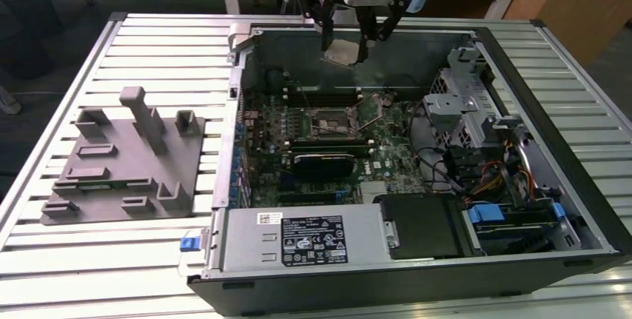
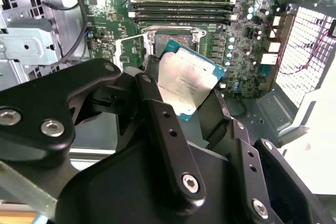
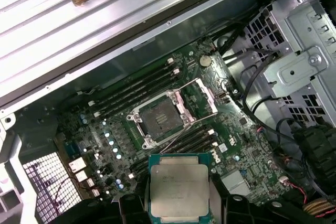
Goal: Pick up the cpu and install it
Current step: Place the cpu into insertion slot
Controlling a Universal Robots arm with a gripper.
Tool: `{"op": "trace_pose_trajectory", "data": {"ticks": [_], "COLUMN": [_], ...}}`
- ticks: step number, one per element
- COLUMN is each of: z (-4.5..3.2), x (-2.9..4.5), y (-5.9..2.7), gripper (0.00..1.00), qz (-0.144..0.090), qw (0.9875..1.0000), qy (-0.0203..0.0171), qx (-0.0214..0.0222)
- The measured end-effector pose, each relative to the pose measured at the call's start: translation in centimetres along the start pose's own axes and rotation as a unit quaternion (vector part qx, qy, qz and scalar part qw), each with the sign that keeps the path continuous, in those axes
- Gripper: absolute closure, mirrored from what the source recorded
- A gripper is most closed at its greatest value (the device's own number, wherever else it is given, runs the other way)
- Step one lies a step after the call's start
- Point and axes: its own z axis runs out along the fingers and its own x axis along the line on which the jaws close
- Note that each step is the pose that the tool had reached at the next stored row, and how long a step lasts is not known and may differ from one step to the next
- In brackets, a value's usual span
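Silvery metal top, pale green rim: the cpu (image 3: 178, 190) sits pinched by its edges between the two black fingers (image 2: 157, 114) of the gripper (image 2: 185, 95). It hangs in the air, touching nothing else, and is tilted a little in the second wrist view. Judging by that hold, the pick-up is done.

Below it and well apart, the socket (image 3: 159, 117) on the green board (image 3: 247, 166) has its metal frame (image 3: 197, 98) swung open. Bare contact bed, no chip seated. In the exterior view the cpu hangs by the far wall of the case (image 1: 395, 274), beyond the socket rather than plainly over it. The first wrist view agrees, with the socket lying off ahead of the chip. Install looks not yet done: the chip is neither lined up nor lowered, and the frame is not closed.

Further out, memory slots (image 3: 131, 90) run along both sides of the socket. The case lies open on a slatted metal table (image 1: 148, 52). A grey fixture (image 1: 123, 163) rests on the table at the exterior view's left.
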Motion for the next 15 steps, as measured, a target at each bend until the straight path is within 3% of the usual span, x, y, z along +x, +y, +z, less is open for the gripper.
{"op": "trace_pose_trajectory", "data": {"ticks": [15], "z": [0.02], "x": [0.0], "y": [0.0], "gripper": [0.46], "qz": [0.053], "qw": [0.9986], "qy": [-0.0027], "qx": [0.001]}}
